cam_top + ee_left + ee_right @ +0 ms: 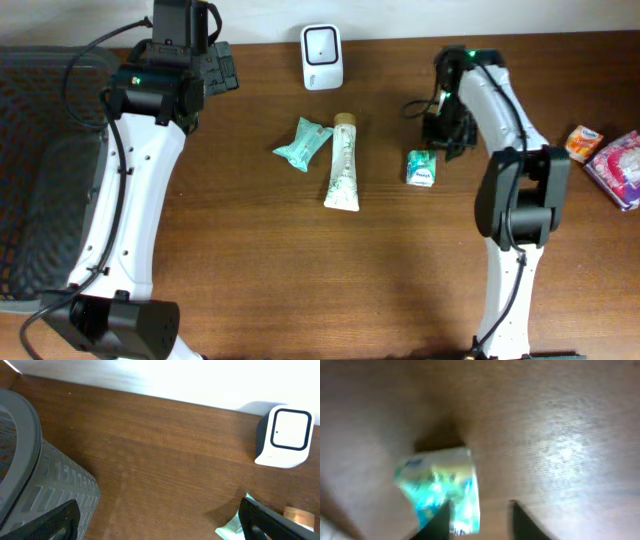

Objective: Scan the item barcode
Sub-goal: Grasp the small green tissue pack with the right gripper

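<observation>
Our right hand (480, 512), fingers apart, sits off-centre on the green packet (442, 487); we judge closing could nudge it aside

My left arm (140, 190) reaches from its base at the near edge straight up the left side, wrist at the far end; the left gripper (159, 505) is spread wide, one dark finger at each lower corner of its wrist view, nothing between them. My right arm (500, 110) rises from its near-edge base to a dark elbow, runs on to the far side, then folds back with the wrist pointing down; the right gripper (479, 507) hangs low, its fingers (442, 522) a little apart with a gap showing; that view is blurred.
</observation>
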Controlling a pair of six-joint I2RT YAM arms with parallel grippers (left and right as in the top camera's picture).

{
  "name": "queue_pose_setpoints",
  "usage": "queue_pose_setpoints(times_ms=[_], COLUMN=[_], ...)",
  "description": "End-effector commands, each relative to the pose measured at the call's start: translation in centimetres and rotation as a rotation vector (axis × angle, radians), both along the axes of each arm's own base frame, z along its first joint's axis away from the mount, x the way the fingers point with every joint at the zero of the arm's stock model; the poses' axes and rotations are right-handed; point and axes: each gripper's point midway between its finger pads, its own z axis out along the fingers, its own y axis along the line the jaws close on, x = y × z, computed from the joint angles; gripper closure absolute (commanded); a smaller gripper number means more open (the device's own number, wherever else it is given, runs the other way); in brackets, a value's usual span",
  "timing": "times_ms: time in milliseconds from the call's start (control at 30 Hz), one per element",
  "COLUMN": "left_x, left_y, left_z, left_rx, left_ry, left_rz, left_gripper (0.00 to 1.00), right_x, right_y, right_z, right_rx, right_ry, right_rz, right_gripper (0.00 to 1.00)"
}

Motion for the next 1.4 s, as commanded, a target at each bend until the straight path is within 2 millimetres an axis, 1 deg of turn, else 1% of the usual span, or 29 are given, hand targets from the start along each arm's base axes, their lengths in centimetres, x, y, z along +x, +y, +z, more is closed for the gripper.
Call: queue_pose_setpoints(times_ms=[0, 67, 133, 167, 233, 300, 367, 400, 433, 467, 533, 567, 600, 667, 700, 733, 767, 800, 833, 867, 900, 1000, 1033, 1100, 1267, 1367], left_x=[0.1, 0.1, 0.1, 0.1, 0.1, 0.1, 0.1, 0.1, 0.1, 0.1, 0.1, 0.1, 0.1, 0.1, 0.1, 0.1, 0.1, 0.1, 0.1, 0.1, 0.1, 0.1, 0.1, 0.1, 0.1, 0.1], left_y=[0.3, 0.3, 0.3, 0.3, 0.3, 0.3, 0.3, 0.3, 0.3, 0.3, 0.3, 0.3, 0.3, 0.3, 0.3, 0.3, 0.3, 0.3, 0.3, 0.3, 0.3, 0.3, 0.3, 0.3, 0.3, 0.3], left_z=[0.2, 0.2, 0.2, 0.2, 0.2, 0.2, 0.2, 0.2, 0.2, 0.2, 0.2, 0.2, 0.2, 0.2, 0.2, 0.2, 0.2, 0.2, 0.2, 0.2, 0.2, 0.2, 0.2, 0.2, 0.2, 0.2], left_rx=[0.012, 0.012, 0.012, 0.012, 0.012, 0.012, 0.012, 0.012, 0.012, 0.012, 0.012, 0.012, 0.012, 0.012, 0.012, 0.012, 0.012, 0.012, 0.012, 0.012, 0.012, 0.012, 0.012, 0.012, 0.012, 0.012], left_ry=[-0.003, -0.003, -0.003, -0.003, -0.003, -0.003, -0.003, -0.003, -0.004, -0.003, -0.003, -0.003, -0.003, -0.003, -0.003, -0.003, -0.003, -0.003, -0.003, -0.003, -0.003, -0.003, -0.004, -0.003, -0.003, -0.003], left_rz=[0.0, 0.001, 0.0, 0.001, 0.0, 0.0, 0.001, 0.0, 0.0, 0.001, 0.0, 0.001, 0.001, 0.001, 0.0, 0.001, 0.001, 0.0, 0.001, 0.0, 0.0, 0.0, 0.0, 0.0, 0.0, 0.001], left_gripper=[0.01, 0.01, 0.01, 0.01, 0.01, 0.01, 0.01, 0.01, 0.01, 0.01, 0.01, 0.01, 0.01, 0.01, 0.01, 0.01, 0.01, 0.01, 0.01, 0.01, 0.01, 0.01, 0.01, 0.01, 0.01, 0.01], right_x=[1.2, 1.0, 0.3, -0.3, -1.4, -1.9, -2.2, -2.2, -2.2, -2.2, -2.8, -3.2, -3.3, -3.2, -2.9, -2.6, -2.3, -2.0, -1.8, -1.8, -1.8, -2.6, -2.7, -2.8, -3.3, -2.8], right_y=[1.5, 1.2, 0.4, 1.1, 1.7, 1.9, 1.6, 2.0, 2.5, 2.5, 2.3, 2.1, 2.0, 2.3, 2.5, 2.1, 1.9, 1.5, 1.0, 0.5, 0.2, 0.4, 0.4, 0.7, 1.2, 2.7], right_z=[2.7, 2.5, 2.1, 1.7, 0.8, -0.2, -1.0, -1.2, -1.5, -1.8, -3.9, -4.6, -4.8, -4.5, -4.1, -3.5, -2.6, -1.2, 0.2, 0.7, 0.7, -0.6, -1.2, -2.1, -3.2, -2.4], right_rx=[0.051, 0.055, 0.08, 0.199, 0.328, 0.379, 0.384, 0.419, 0.454, 0.454, 0.454, 0.456, 0.457, 0.484, 0.506, 0.509, 0.529, 0.559, 0.576, 0.576, 0.579, 0.587, 0.587, 0.599, 0.629, 0.738], right_ry=[-0.069, -0.06, -0.031, -0.016, 0.007, 0.018, 0.024, 0.019, 0.011, 0.01, 0.013, 0.019, 0.021, 0.014, 0.001, -0.005, -0.009, -0.013, -0.017, -0.017, -0.022, -0.007, -0.007, -0.01, -0.011, -0.041], right_rz=[0.106, 0.113, 0.093, 0.143, 0.161, 0.163, 0.151, 0.141, 0.135, 0.135, 0.129, 0.122, 0.118, 0.11, 0.103, 0.093, 0.075, 0.049, 0.027, 0.016, 0.028, 0.05, 0.049, 0.044, 0.037, 0.012], right_gripper=[0.53, 0.46, 0.4, 0.4, 0.4, 0.41, 0.41, 0.45, 0.48, 0.48, 0.49, 0.56, 0.61, 0.61, 0.61, 0.61, 0.55, 0.5, 0.41, 0.4, 0.4, 0.54, 0.58, 0.58, 0.58, 0.58])
